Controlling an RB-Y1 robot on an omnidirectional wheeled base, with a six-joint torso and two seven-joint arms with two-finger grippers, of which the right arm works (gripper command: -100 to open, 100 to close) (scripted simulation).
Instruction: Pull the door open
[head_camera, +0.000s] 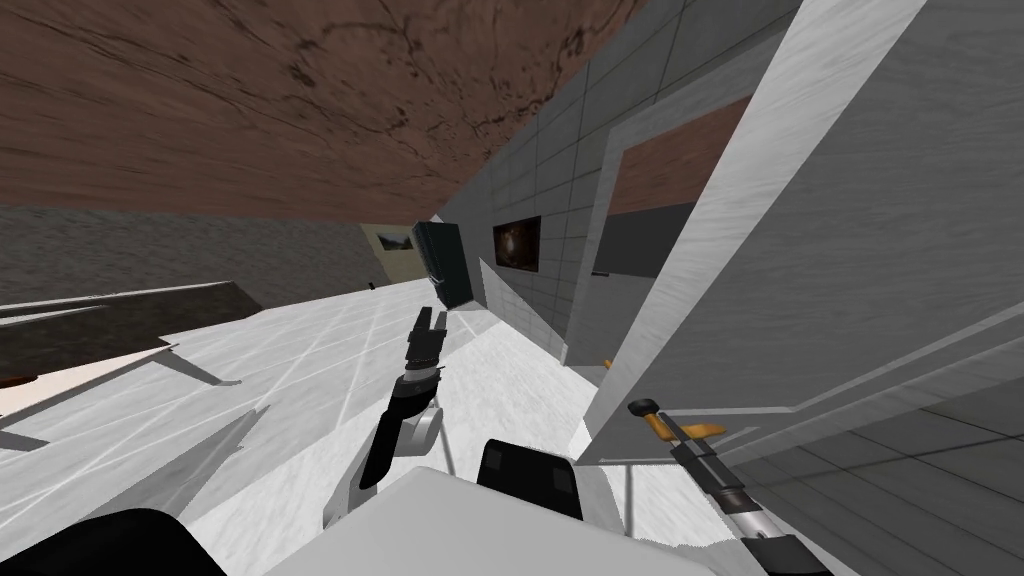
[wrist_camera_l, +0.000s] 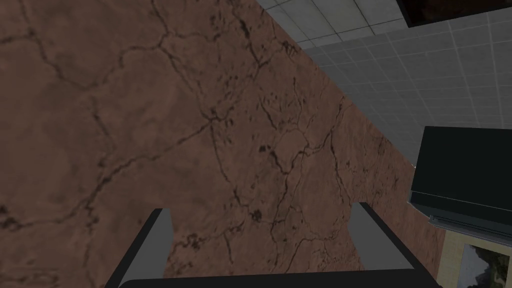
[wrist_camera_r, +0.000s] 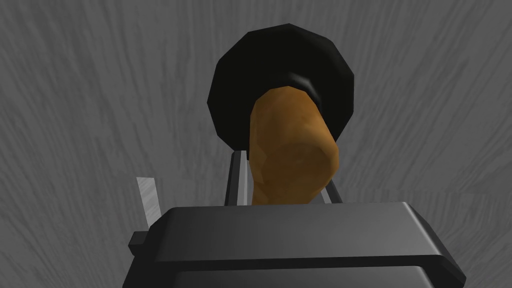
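Fingers (wrist_camera_r: 239, 175) of the right gripper (wrist_camera_r: 282, 175) squeeze the orange handle (wrist_camera_r: 292, 150) to pull the door (wrist_camera_r: 100, 100); left gripper (wrist_camera_l: 260, 235) hangs open.

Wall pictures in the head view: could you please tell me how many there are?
2: a dark picture on the grey tiled wall, a paler picture on the yellowish wall beyond. The door may hide others.

A home interior: pale marbled floor (head_camera: 330, 340), grey tiled walls (head_camera: 560, 150), a framed picture (head_camera: 516, 243) hung on the far wall, and at right a grey door (head_camera: 850, 250) with an orange lever handle (head_camera: 708, 430).
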